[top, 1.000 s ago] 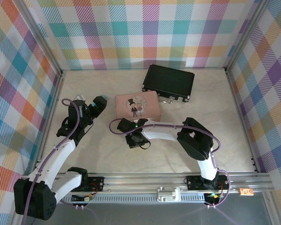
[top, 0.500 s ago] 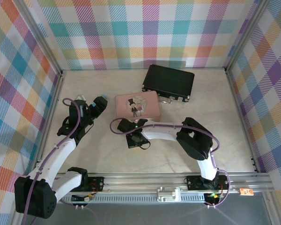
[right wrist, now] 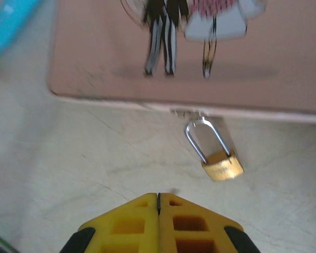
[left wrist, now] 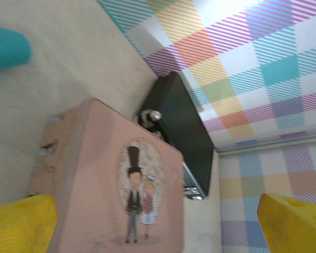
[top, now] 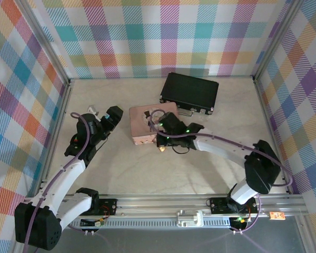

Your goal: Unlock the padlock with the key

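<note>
- Brass-bodied padlock [right wrist: 221, 167] lies on the table [top: 121, 168] just beside the near edge of the pink tin [right wrist: 200, 58]. Its silver shackle reaches up to the small catch on that edge. Whether the shackle passes through the catch cannot be told.
- Right gripper [right wrist: 158, 203]: yellow fingers pressed together with no gap between them, tips pointing at the padlock and apart from it. Nothing is pinched between them.
- In the top view, the right arm reaches across the tin, with the padlock [top: 160, 149] at the tin's near edge.
- Left gripper [top: 110, 117]: jaws spread wide, nothing between them, positioned just left of the tin.
- Black case [top: 189, 92] sits behind the tin, near its far right corner.
</note>
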